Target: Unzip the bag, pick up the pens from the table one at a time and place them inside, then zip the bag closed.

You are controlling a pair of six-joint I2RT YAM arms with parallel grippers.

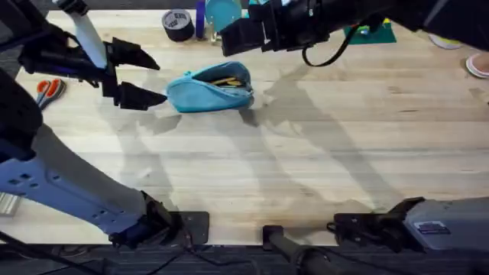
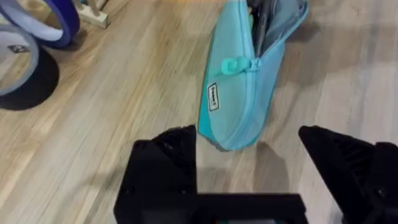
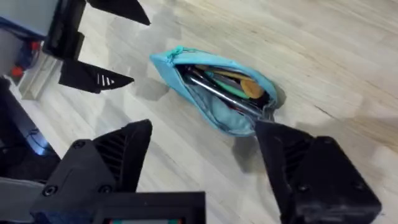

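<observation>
My left gripper [image 1: 153, 75] hangs just beside the near end of the bag [image 1: 210, 88], its black fingers spread wide with nothing between them. From my left wrist I look down on that rounded end of the bag [image 2: 239, 87] — the zipper pull [image 2: 235, 65] sits partway along the seam, a small label below it, and the mouth gapes open beyond. The bag lies on the table [image 1: 321, 153], toward the far left of the middle, mouth up. My right gripper [image 3: 205, 155] is also wide and empty, poised above the bag [image 3: 214, 90]; inside the opening I can see pens [image 3: 214, 87] — a dark one, with something yellowish alongside. My left gripper [image 3: 121, 43] shows past the bag's other end. A roll of tape [image 1: 178, 24] and orange-handled scissors [image 1: 48, 90] lie well apart from it
</observation>
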